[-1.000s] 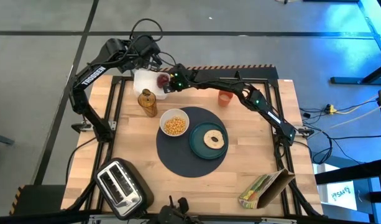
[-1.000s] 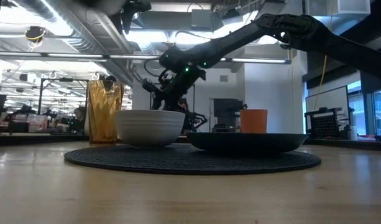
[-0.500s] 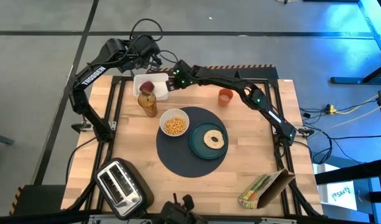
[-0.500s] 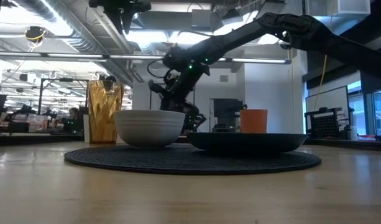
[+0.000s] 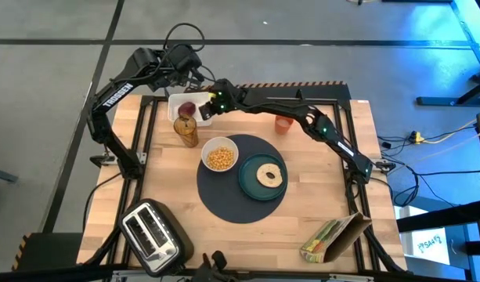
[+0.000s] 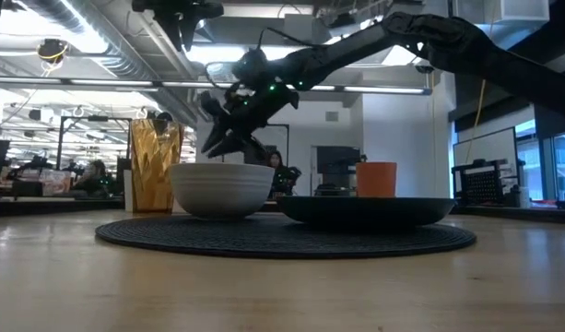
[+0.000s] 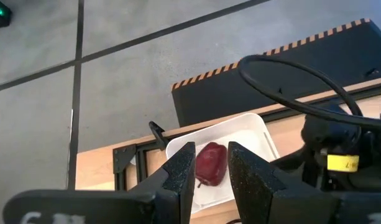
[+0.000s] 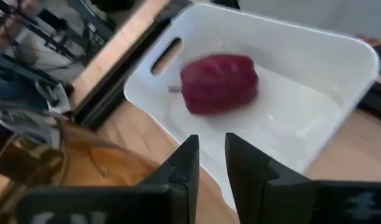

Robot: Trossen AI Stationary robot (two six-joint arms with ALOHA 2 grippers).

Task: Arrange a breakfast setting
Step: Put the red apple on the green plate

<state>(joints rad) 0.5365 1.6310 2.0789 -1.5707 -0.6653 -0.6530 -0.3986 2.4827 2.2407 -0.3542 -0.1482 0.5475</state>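
A red fruit [image 5: 189, 108] lies on the floor of a white bin [image 5: 175, 100] at the table's far left; it also shows in the right wrist view [image 8: 219, 84] and the left wrist view [image 7: 210, 167]. My right gripper [image 5: 203, 110] hangs shut above the bin's near right edge, short of the fruit [image 8: 212, 140]. My left gripper [image 5: 193, 77] waits shut, high above the bin. A white bowl [image 5: 220, 155] of yellow cereal and a teal plate [image 5: 251, 184] with a bagel [image 5: 269, 175] stand on the round dark mat [image 5: 224, 200]. An orange cup [image 5: 283, 123] stands on the wood behind the mat. The spoon is out of view.
An amber glass [image 5: 186, 130] stands just on the near side of the bin, close below my right gripper. A silver toaster [image 5: 149, 233] sits at the near left corner and a yellow-green cereal bag [image 5: 333, 239] at the near right.
My right gripper has risen a little and shifted slightly, staying over the bin's near right edge. The red fruit, beside the gripper at the bin's right end a second ago, now lies in the bin's middle.
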